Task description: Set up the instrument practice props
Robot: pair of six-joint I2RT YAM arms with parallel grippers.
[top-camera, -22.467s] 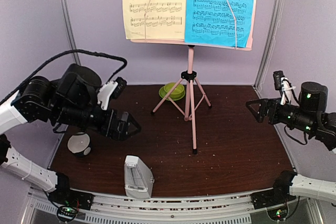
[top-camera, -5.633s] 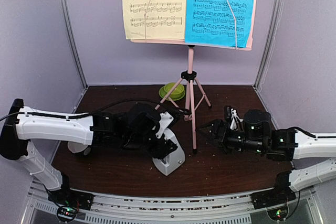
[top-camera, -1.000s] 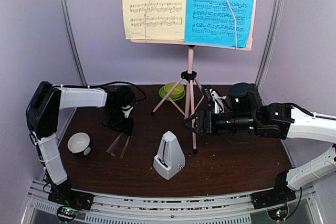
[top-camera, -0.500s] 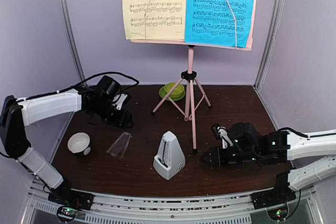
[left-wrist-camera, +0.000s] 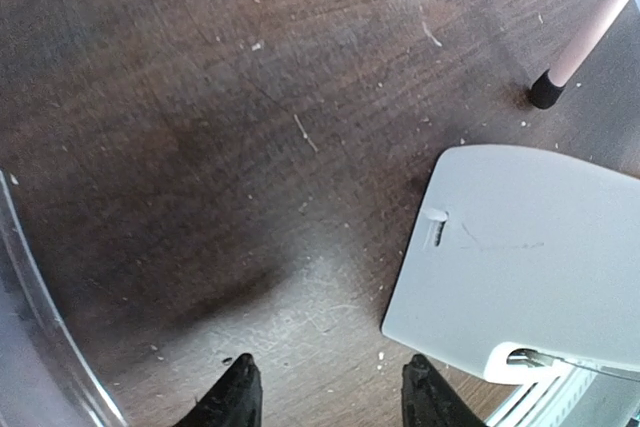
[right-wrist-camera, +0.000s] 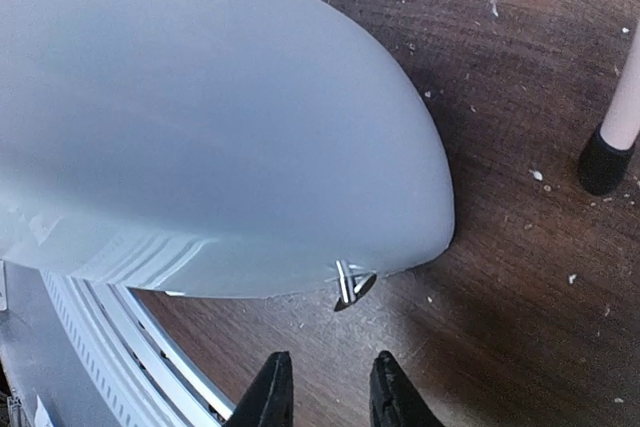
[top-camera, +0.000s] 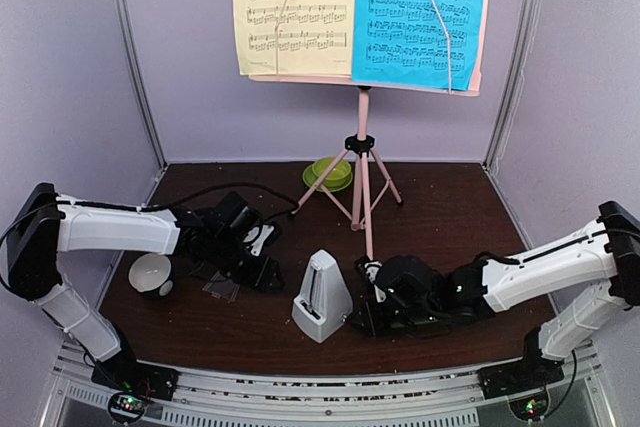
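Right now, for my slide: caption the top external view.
Left pincer and right pincer flank the metronome before the pink music stand.

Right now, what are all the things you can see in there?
music stand: one, pink, back middle
sheet-music pages: two, yellow on the left, blue on the right, up on the stand
metronome: one, white-grey, upright, near middle
clear cover: one, see-through, lying left of the metronome
green bowl on saucer: one, behind the stand's legs
small bowl: one, white and black, left side
table: one, dark brown, under everything
left gripper: one, black, open, by the cover
right gripper: one, black, open, beside the metronome
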